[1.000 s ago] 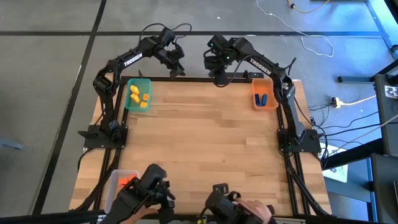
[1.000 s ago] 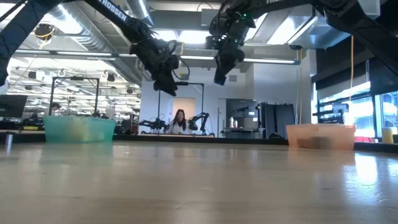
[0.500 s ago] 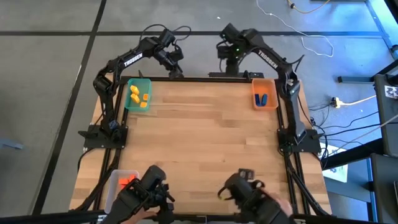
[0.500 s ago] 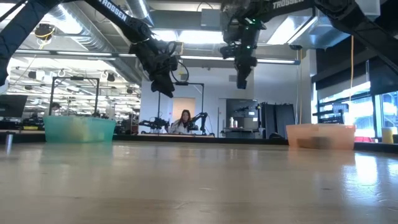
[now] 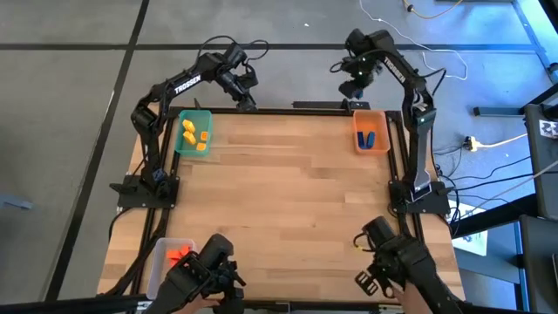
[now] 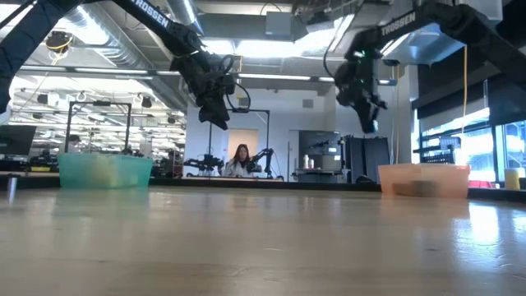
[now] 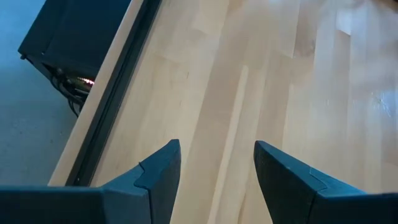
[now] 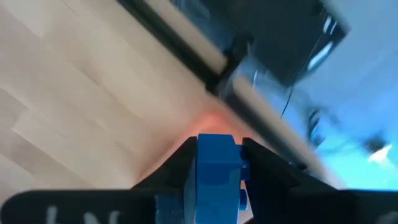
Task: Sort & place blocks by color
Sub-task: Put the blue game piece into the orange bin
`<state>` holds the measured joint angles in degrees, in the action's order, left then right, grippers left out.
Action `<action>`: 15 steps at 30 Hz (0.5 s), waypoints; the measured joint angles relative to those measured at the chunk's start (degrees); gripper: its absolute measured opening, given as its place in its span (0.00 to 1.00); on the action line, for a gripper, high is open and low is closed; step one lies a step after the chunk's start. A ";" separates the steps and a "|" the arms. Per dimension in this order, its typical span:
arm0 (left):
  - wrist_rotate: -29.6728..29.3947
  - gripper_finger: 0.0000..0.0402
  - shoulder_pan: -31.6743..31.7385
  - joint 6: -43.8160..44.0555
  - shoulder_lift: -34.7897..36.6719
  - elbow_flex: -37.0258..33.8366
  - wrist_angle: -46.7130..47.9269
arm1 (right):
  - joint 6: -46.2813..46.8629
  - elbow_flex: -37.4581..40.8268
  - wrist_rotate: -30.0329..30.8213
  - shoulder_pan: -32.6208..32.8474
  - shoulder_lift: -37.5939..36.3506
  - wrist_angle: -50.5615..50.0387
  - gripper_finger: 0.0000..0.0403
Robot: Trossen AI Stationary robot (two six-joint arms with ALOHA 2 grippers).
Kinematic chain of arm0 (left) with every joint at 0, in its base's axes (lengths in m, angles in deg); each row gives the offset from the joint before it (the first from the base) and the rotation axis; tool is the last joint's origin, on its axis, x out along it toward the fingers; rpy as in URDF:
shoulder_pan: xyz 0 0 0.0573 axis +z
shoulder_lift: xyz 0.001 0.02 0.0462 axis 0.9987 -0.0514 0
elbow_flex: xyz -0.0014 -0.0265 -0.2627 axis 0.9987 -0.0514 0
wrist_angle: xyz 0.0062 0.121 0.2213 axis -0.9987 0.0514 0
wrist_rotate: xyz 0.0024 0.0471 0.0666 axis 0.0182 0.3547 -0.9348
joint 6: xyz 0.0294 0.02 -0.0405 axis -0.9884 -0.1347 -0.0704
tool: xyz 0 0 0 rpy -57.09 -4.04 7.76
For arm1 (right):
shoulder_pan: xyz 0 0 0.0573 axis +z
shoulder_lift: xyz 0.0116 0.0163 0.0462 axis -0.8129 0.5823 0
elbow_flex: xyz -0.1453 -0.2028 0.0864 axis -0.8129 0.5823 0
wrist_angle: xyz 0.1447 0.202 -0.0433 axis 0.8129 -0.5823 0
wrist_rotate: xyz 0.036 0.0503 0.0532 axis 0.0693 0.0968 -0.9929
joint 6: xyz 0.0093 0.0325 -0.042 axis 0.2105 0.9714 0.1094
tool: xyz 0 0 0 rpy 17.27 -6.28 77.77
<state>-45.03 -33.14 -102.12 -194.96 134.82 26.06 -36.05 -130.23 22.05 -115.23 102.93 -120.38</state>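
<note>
- The right gripper (image 8: 217,168) pinches a blue block (image 8: 217,174) between its two dark fingers (image 8: 177,168); the block fills the gap, its studded face showing in the right wrist view.
- In the high view that gripper (image 5: 353,87) hangs beyond the table's far edge, just behind the orange bin (image 5: 382,144) at the far right corner.
- The low view shows the same gripper (image 6: 367,123) raised well above the tabletop, up and to the side of the orange bin (image 6: 423,179).
- The left gripper (image 7: 214,168) stands spread with nothing between its fingers (image 7: 158,171); only bare wood of the table (image 7: 323,93) shows through the gap.
- In the high view the left gripper (image 5: 247,100) hovers near the table's far edge, just beside the green bin (image 5: 180,148).
- In the low view it (image 6: 218,115) hangs high over the table, between the green bin (image 6: 105,171) and the middle.
- Yellow blocks (image 5: 193,135) lie in the green bin, gathered toward its middle.
- Blue blocks (image 5: 368,138) lie in the orange bin.
- Orange-red blocks (image 5: 179,255) lie in a clear bin (image 5: 161,249) at the near left corner.
- Two more dark arm devices (image 5: 205,270) stand along the near edge, one to each side.
- A person (image 6: 242,159) sits far back in the room beyond the table.
</note>
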 joint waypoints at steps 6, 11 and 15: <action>0.02 0.48 0.00 0.00 -0.02 0.02 0.86 | 3.76 11.87 0.07 -2.59 -0.07 -0.04 0.25; 0.10 0.48 0.00 0.00 -0.02 0.00 0.84 | 3.56 23.12 0.08 -2.75 -1.10 -0.10 0.26; 0.17 0.48 0.00 0.00 -0.04 0.01 0.81 | 2.85 28.72 3.93 -2.69 -1.11 3.13 0.26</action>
<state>-44.85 -33.14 -102.12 -195.01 134.83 26.87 -33.20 -101.51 25.98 -117.92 101.81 -117.25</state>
